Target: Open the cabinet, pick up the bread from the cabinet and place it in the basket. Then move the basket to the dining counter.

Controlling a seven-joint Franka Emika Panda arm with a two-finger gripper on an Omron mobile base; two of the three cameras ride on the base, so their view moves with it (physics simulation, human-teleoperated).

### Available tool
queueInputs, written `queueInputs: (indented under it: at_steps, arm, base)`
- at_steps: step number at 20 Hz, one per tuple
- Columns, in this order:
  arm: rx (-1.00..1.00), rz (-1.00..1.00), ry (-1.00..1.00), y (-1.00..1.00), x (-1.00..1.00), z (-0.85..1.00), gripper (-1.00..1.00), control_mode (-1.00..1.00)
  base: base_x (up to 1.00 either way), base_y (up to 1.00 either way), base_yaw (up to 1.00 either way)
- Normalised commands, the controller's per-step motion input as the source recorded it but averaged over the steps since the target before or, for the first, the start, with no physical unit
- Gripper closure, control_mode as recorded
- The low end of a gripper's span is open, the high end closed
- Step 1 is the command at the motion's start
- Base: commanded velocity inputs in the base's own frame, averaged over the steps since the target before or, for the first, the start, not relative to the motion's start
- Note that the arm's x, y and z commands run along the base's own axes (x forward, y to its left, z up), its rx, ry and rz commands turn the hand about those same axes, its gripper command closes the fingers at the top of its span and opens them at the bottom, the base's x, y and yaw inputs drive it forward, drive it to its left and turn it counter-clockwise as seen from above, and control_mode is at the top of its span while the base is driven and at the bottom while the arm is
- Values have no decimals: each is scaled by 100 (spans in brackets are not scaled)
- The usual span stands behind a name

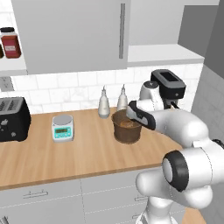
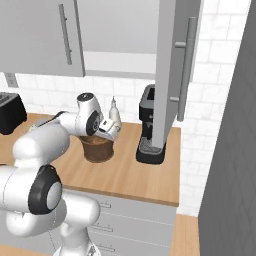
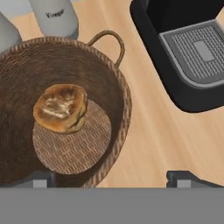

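The round dark woven basket [image 1: 127,129] [image 2: 97,149] [image 3: 114,109] stands on the wooden counter backed by white tiles. The golden-brown bread [image 3: 60,108] [image 1: 127,124] lies on its bottom, left of centre in the hand view. My gripper [image 3: 111,181] [image 1: 132,116] [image 2: 106,135] hovers just above the basket's rim on the coffee machine side, open, with nothing between its fingertips [image 3: 40,180]. The cabinet [image 1: 74,35] hangs above; its right door [image 2: 172,70] is swung open and the pale shelf [image 2: 120,62] inside is bare. The dining counter is out of view.
A black coffee machine [image 1: 168,87] [image 2: 150,132] [image 3: 188,52] stands close to the basket's right. Two pale bottles [image 1: 103,105] [image 3: 54,17] stand behind it by the tiles. A small scale [image 1: 62,127] and black toaster [image 1: 13,118] sit to the left. The open door overhangs the coffee machine.
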Motion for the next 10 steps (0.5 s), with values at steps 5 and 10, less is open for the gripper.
queueInputs:
  at_steps: [5, 10]
  arm:
    - [17, -12, 5, -24, 20, -3, -100, -100]
    - [1, -6, 0, 0, 16, -34, -100, -100]
  base:
    - [0, 0, 0]
    - [0, 0, 0]
